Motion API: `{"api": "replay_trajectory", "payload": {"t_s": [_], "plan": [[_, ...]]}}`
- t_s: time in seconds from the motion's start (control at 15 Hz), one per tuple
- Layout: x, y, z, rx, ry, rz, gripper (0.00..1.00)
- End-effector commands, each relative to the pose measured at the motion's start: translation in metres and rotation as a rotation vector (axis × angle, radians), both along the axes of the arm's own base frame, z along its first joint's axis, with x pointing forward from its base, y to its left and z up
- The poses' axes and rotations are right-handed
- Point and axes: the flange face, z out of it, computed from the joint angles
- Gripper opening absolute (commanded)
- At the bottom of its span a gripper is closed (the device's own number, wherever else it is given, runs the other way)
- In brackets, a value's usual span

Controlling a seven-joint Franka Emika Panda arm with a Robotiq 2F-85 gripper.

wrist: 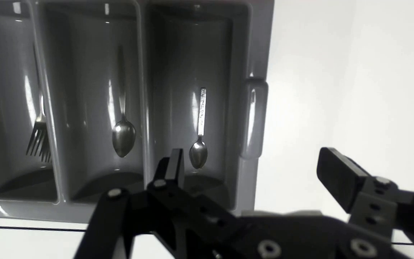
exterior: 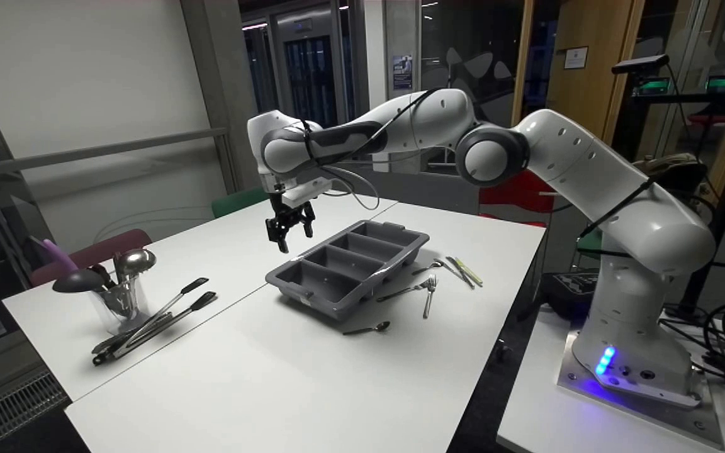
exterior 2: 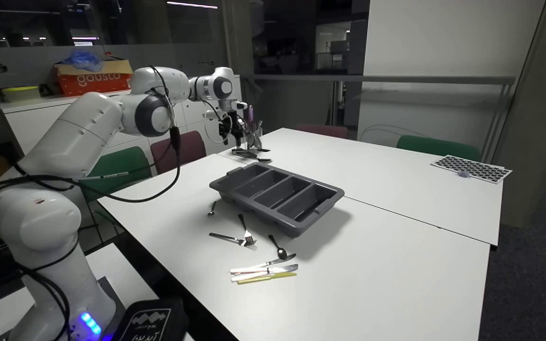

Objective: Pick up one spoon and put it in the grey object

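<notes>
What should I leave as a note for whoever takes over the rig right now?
End effector: open, empty, raised at one end of the grey tray.
Where things are: the small spoon lies in the tray's end compartment, the larger spoon in the next. One loose spoon and a second loose spoon lie on the table outside the tray.
Done: two spoons sit inside the tray; these pictures cannot tell which, if either, this run placed.
Left: if one of those counts, probably just back away; otherwise pick up a loose spoon and set it in.
</notes>
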Motion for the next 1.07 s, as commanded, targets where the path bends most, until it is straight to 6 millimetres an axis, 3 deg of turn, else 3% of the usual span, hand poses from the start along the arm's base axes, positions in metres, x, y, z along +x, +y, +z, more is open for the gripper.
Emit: {"api": "replay_trajectory", "payload": {"t_s": [0.0,0.4,0.73,0.8,1.0], "plan": [[-0.018,0.025,0.002,-0.015,-0.112,-0.032,1.0],[-0.04,0.065,-0.031,0.019,-0.277,-0.155,1.0],[-0.076,0.077,-0.063,-0.01,-0.312,-0.197,1.0],[-0.05,0.087,-0.069,0.014,-0.29,-0.174,1.0],[-0.064,0.088,-0.077,-0.001,-0.282,-0.187,1.0]]}}
